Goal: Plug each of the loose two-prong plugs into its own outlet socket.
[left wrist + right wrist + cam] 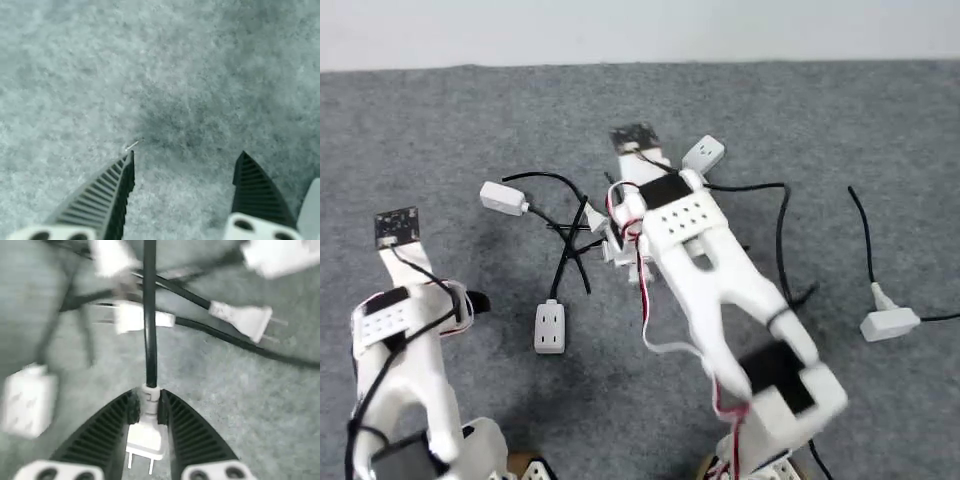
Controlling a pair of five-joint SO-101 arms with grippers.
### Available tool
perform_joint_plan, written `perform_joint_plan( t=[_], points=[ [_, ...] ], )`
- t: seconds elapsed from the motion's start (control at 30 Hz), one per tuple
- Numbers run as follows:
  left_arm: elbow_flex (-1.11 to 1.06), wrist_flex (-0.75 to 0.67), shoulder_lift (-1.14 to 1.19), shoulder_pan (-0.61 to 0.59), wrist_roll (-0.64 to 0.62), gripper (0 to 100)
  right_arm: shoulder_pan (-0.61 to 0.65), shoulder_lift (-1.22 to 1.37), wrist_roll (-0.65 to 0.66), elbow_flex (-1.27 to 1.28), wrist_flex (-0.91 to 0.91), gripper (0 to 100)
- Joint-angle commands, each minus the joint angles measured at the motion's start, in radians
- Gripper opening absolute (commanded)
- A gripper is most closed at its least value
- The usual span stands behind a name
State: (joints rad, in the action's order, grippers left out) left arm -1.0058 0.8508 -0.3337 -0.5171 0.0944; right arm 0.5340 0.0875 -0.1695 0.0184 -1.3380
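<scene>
Toward the front-left corner of the table (pixel 440 120), the left gripper (pixel 185 170) hung over bare grey felt, jaws spread wide and holding nothing.

Right of it, well in from the left edge, lay a white socket block (pixel 503 197) on its black cord. A second socket (pixel 550 327) lay nearer the front edge, and none of its slots looked filled.

In the middle of the table the black cords (pixel 575 235) crossed in a tangle. There the right gripper (pixel 148 400) was clamped on a white two-prong plug (pixel 145 437), gripping it by the body, prongs toward the wrist and cord leading away. Another loose plug (pixel 245 317) lay on the felt just beyond, its prongs bare, and a third plug (pixel 132 317) lay beside the held cord.

A third socket (pixel 705 153) sat just past the arm toward the far edge, and a fourth socket (pixel 890 322) lay near the right edge.

As far as could be seen, only one plug was seated so far. Another was only in hand, so every other insertion seemed left to do.
</scene>
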Motion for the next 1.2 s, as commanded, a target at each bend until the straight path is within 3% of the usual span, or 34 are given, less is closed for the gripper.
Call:
perform_joint_plan(
  t=[0.0,0.17,0.37,0.5,0.67,0.8,0.97,1.17],
  points=[
    [0.179,0.109,0.147,0.021,0.089,30,0.038,-0.225,0.055,-0.038,-0.033,0.8],
    [0.338,0.281,0.338,0.112,0.319,19,0.099,-0.39,0.06,-0.021,-0.027,0.8],
    [0.423,0.402,0.414,0.149,0.477,11,0.229,-0.544,0.06,0.183,0.136,0.8],
    [0.392,0.41,0.41,0.203,0.534,10,0.32,-0.642,0.06,0.413,0.343,0.8],
    [0.371,0.408,0.41,0.239,0.609,1,0.386,-0.694,0.061,0.617,0.532,0.8],
    [0.366,0.41,0.41,0.238,0.617,1,0.389,-0.661,0.055,0.666,0.596,0.8],
    [0.349,0.439,0.39,0.233,0.721,1,0.392,-0.572,0.055,0.664,0.645,0.8],
    [0.173,0.342,0.192,0.241,0.753,1,0.392,-0.506,0.058,0.661,0.696,0.8]
  ],
)
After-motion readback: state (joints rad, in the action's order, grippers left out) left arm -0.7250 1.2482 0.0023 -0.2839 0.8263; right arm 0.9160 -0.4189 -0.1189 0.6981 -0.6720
